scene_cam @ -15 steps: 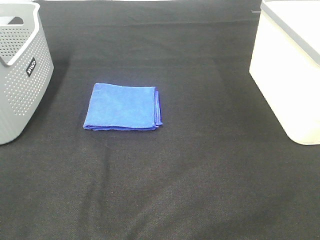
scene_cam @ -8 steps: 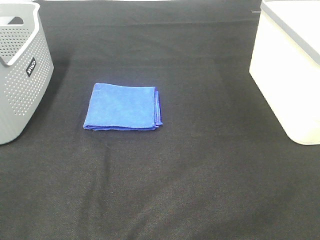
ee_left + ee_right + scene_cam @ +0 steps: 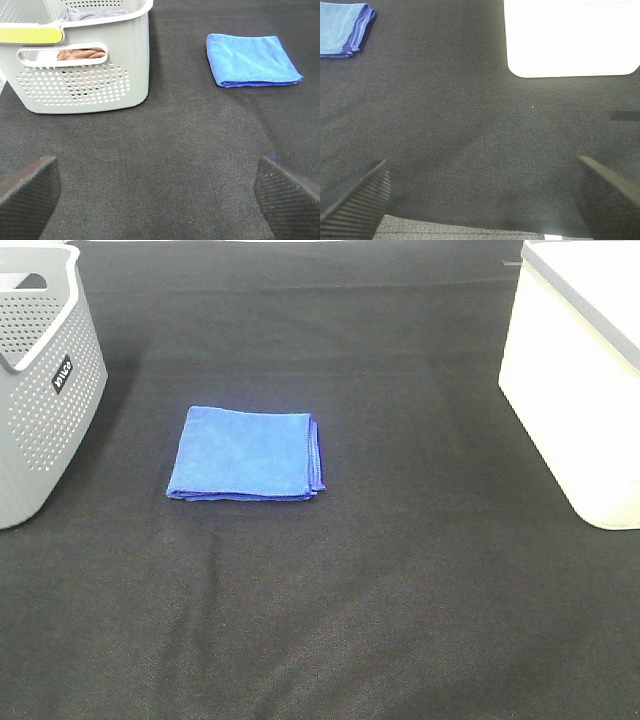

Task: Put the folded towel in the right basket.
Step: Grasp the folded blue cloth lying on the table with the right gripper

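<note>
A folded blue towel (image 3: 245,454) lies flat on the black tablecloth, left of centre in the high view. It also shows in the left wrist view (image 3: 251,60) and at the edge of the right wrist view (image 3: 342,28). The right basket (image 3: 580,370) is white and stands at the right edge; its wall shows in the right wrist view (image 3: 570,37). Neither gripper appears in the high view. My left gripper (image 3: 160,192) is open and empty, well short of the towel. My right gripper (image 3: 482,197) is open and empty, over bare cloth in front of the white basket.
A grey perforated basket (image 3: 40,380) stands at the left edge; in the left wrist view (image 3: 80,60) it holds brown and grey cloths. The black cloth (image 3: 350,610) covers the whole table. The table's near edge (image 3: 445,230) shows in the right wrist view.
</note>
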You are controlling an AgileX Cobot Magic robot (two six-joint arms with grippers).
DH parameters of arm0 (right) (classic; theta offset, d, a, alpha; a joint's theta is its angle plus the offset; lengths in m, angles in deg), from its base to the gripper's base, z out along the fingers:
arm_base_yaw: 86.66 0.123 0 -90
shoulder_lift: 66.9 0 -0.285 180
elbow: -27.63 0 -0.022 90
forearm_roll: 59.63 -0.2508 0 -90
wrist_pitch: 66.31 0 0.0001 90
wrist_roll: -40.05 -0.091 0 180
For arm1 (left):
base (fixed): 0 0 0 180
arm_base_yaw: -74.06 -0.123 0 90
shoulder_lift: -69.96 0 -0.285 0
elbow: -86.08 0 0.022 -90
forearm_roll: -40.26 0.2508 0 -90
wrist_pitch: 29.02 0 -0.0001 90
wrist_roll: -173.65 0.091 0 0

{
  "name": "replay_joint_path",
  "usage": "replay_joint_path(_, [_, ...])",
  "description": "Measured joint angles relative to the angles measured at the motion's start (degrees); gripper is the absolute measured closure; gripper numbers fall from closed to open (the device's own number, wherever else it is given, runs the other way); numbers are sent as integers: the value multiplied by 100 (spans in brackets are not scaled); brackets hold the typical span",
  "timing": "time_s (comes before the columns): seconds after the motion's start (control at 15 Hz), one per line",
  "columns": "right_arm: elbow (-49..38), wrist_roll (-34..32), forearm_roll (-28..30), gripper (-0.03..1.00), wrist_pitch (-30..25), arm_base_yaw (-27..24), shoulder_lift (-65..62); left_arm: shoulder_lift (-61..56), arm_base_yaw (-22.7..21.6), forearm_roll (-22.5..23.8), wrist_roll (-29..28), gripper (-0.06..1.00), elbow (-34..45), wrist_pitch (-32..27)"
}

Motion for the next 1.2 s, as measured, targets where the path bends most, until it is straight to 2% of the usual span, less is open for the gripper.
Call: replay_joint_path(1.2, [0,0,0,2,0,0,0,0,0,0,0,-3,0,0])
